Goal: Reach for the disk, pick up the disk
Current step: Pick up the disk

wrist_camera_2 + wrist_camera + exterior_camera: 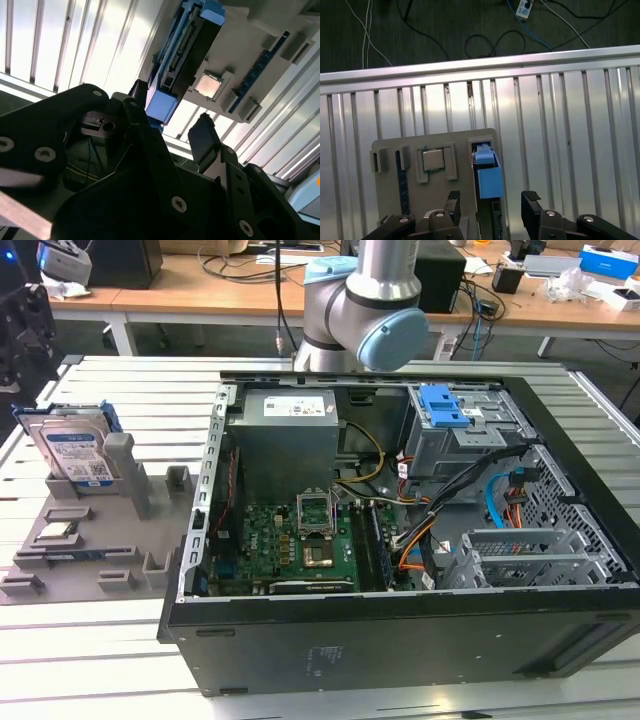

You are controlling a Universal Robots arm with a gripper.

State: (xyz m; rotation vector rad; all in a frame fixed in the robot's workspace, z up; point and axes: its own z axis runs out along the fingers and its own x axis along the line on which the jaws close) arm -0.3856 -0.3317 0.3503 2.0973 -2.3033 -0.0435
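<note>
Disk (75,450): stands on edge in the grey holder (460,140), at the exterior view's left.
Gripper (491,199): wide open, empty, fingers either side of the disk, clear of it.
Risk: closing off-centre may tilt the disk or jam it against the slot wall; the chip (434,160) lies near.

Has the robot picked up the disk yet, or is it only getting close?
Not yet. The reach looks nearly done: in the first wrist view the open pincer hangs over the disk, a finger on each side, not touching. The disk stands upright in its grey holder. Gripping and lifting are left.
</note>
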